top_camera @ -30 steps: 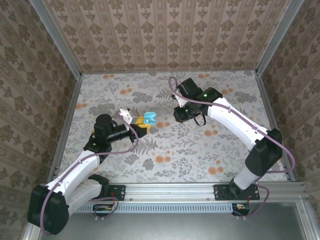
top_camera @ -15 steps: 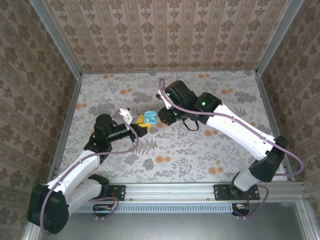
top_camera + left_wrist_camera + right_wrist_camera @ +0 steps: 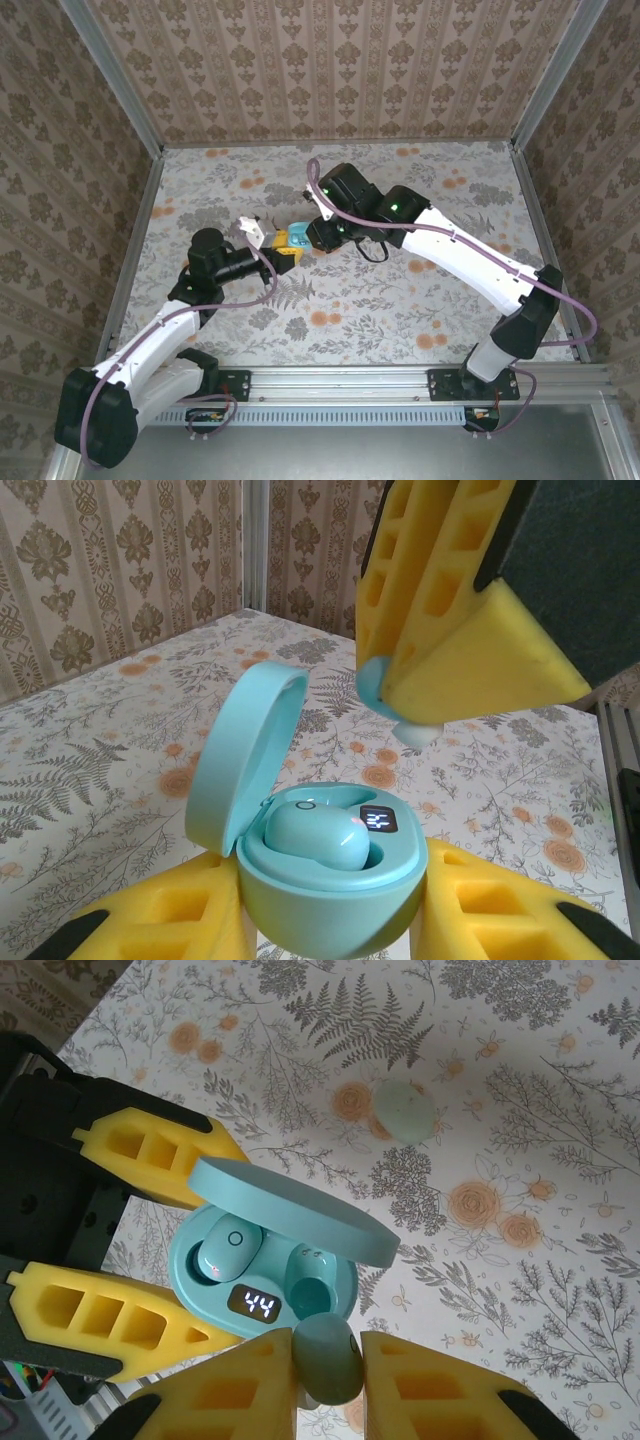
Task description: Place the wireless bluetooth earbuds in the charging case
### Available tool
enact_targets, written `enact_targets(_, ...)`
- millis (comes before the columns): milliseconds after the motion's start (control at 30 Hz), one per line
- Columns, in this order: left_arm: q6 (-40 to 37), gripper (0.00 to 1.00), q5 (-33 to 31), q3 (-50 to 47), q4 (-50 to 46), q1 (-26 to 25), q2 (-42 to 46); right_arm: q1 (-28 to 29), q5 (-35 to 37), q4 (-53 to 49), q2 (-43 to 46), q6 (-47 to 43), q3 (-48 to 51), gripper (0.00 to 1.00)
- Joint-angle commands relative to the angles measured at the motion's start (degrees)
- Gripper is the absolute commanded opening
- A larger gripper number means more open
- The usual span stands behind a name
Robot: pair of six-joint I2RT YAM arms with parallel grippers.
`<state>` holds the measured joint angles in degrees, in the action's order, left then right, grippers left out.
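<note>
Pale turquoise: charging case (image 3: 300, 1220), seated earbud (image 3: 315, 835). Held earbud (image 3: 325, 1358): duller teal. Display (image 3: 258, 1307): dark, white digits. Yellow foam, black backing: left gripper fingers (image 3: 150, 1145), right gripper fingers (image 3: 440, 1385). Surface (image 3: 520, 1110): whitish, grey ferns, orange blossoms. Walls (image 3: 330, 70): tan damask.

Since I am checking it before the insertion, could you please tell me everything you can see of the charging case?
The charging case is a rounded pale-turquoise shell, smooth like plastic. Its hinged lid stands open. Inside, one well holds a seated earbud, the other well is empty, and a lit display reads 44. The left gripper clamps its base between yellow fingers. The right gripper holds the second earbud just above it, not touching.
</note>
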<state>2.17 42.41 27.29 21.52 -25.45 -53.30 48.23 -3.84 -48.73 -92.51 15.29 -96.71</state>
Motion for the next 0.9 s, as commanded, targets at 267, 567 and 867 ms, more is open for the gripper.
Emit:
enact_targets(267, 1.6, 0.36, 1.7, -0.1, 3.1, -0.2, 1.3, 0.3, -1.2, 2.4, -2.0, 1.9, -1.2, 0.22)
enact_targets(567, 1.9, 0.36, 1.5, -0.1, 3.2, -0.2, 1.7, 0.3, -1.5, 2.5, -3.0, 2.8, -1.1, 0.22)
enact_targets(867, 2.0, 0.36, 1.5, -0.1, 3.3, -0.2, 1.7, 0.3, -3.0, 2.1, -3.0, 3.8, -1.1, 0.23)
